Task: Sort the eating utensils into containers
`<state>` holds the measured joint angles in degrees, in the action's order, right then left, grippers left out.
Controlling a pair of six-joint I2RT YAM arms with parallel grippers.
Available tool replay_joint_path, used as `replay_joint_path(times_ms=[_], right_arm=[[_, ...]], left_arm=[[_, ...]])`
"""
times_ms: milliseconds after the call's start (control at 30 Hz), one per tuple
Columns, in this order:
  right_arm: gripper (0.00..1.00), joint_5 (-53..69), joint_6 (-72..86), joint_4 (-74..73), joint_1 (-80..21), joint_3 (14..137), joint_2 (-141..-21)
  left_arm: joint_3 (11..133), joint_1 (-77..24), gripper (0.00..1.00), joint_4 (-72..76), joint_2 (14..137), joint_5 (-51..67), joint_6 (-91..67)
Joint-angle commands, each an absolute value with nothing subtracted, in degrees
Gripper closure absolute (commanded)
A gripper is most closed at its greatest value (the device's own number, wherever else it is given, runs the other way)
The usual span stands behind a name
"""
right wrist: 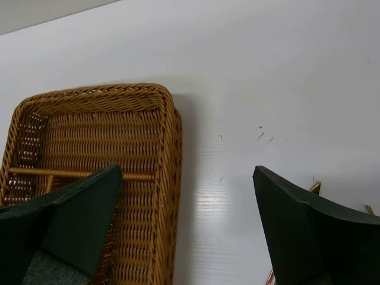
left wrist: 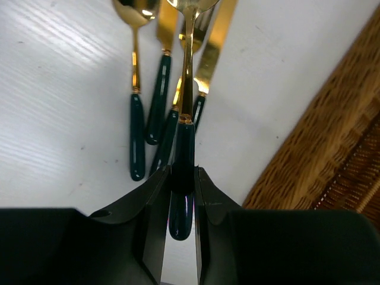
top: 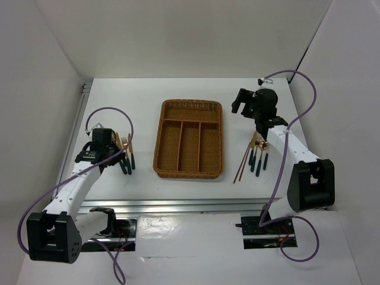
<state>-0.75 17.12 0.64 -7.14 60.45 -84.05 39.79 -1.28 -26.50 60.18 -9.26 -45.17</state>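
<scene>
the left gripper (left wrist: 183,178) is pinching the dark teal handle of a gold-headed spoon (left wrist: 186,95), with the other left-side utensils (left wrist: 138,136) lying close by on the white table (left wrist: 53,89), left of the wicker tray (top: 159,142). the right gripper (right wrist: 187,231) is hovering with its jaws spread wide, near the tray's far right corner. more utensils (top: 259,157) and chopsticks (top: 241,163) are lying right of the tray.
</scene>
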Motion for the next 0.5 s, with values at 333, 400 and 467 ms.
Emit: replay_joint_path(times_ms=[333, 400, 467], right_arm=[[0.0, -4.83, 19.07, 0.26, -7.21, 61.08, -83.14], [0.0, -5.44, 19.6, 0.26, -7.21, 60.56, -83.14], [0.0, -6.06, 19.6, -0.26, -7.21, 60.56, -83.14]], left_arm=[[55.72, -18.7, 0.77, -18.02, 75.22, -2.29, -40.97], [57.83, -20.38, 0.77, -17.49, 78.56, -0.97, -40.43], [59.75, -23.1, 0.77, -16.7, 80.67, -0.35, -39.91]])
